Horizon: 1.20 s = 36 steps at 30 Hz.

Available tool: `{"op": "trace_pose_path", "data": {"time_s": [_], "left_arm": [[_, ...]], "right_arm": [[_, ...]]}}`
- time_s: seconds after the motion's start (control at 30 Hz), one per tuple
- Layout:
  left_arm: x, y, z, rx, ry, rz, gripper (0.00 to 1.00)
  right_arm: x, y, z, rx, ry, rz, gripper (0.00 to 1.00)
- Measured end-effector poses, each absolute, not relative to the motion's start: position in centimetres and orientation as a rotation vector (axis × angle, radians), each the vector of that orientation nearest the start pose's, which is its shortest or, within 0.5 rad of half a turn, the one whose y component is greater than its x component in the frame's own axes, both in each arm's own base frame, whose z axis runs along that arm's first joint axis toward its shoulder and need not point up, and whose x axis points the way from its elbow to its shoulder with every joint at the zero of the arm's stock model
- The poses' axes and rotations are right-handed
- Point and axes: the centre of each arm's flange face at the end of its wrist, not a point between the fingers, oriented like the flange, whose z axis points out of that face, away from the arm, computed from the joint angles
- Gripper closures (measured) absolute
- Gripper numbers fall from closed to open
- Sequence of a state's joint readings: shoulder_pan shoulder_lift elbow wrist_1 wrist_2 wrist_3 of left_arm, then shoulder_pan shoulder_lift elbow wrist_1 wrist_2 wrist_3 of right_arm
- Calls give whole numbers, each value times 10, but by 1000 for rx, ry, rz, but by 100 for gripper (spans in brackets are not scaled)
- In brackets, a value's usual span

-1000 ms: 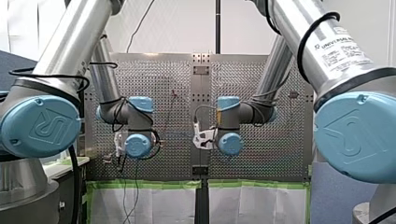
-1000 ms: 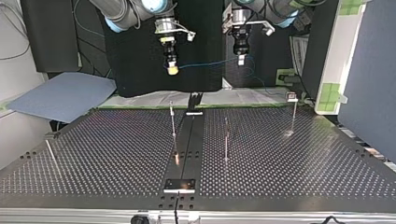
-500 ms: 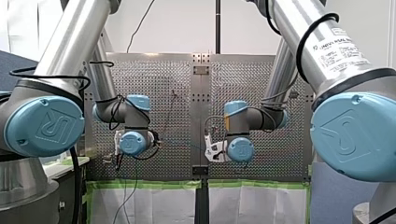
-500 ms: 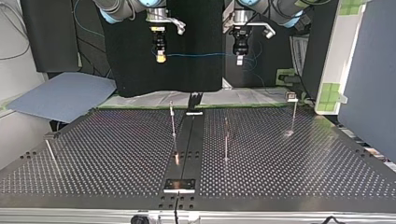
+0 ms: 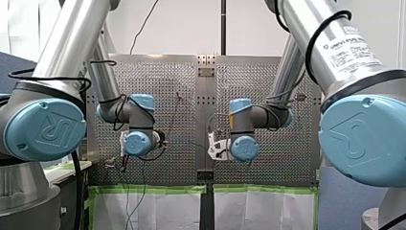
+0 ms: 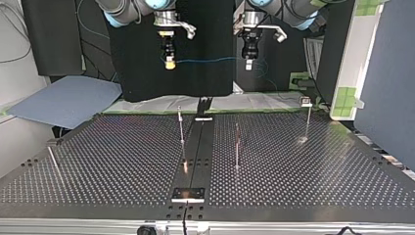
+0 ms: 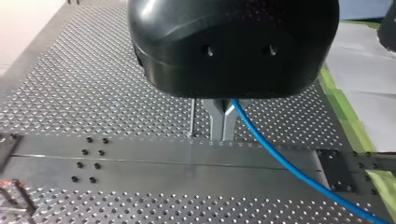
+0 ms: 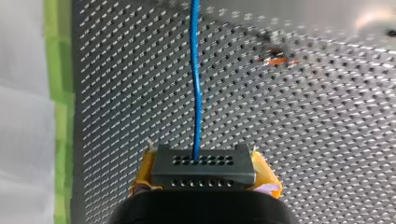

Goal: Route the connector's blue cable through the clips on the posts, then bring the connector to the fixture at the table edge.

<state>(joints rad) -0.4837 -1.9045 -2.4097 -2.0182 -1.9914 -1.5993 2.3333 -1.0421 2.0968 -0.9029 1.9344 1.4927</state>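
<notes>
Front and top cameras face each other across the tabletop [image 6: 303,171]. Close wrist cameras seemingly share the blue cable [image 8: 196,93].

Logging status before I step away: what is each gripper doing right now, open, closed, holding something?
Left gripper: closed on the blue cable.
Right gripper: closed on the connector.
</notes>
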Motion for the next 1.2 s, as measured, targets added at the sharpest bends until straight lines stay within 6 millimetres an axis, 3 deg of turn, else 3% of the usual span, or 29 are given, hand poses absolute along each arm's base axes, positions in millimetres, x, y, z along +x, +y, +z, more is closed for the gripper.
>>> {"op": "trace_pose_path", "data": {"time_s": [0.33,0.73,0.93,1.2], "left_arm": [[299,-251,124,-26,1597,-22,100],[324,-262,185,-54,1518,-35,100],[334,-265,215,-86,1478,-48,100],[345,-269,262,-115,1419,-65,100]], "right_arm": [[426,-308,132,1609,-975,1463,84],[438,-339,214,1499,-984,1572,84],[438,-350,256,1456,-973,1612,84],[424,-356,291,1441,-971,1628,84]]}}
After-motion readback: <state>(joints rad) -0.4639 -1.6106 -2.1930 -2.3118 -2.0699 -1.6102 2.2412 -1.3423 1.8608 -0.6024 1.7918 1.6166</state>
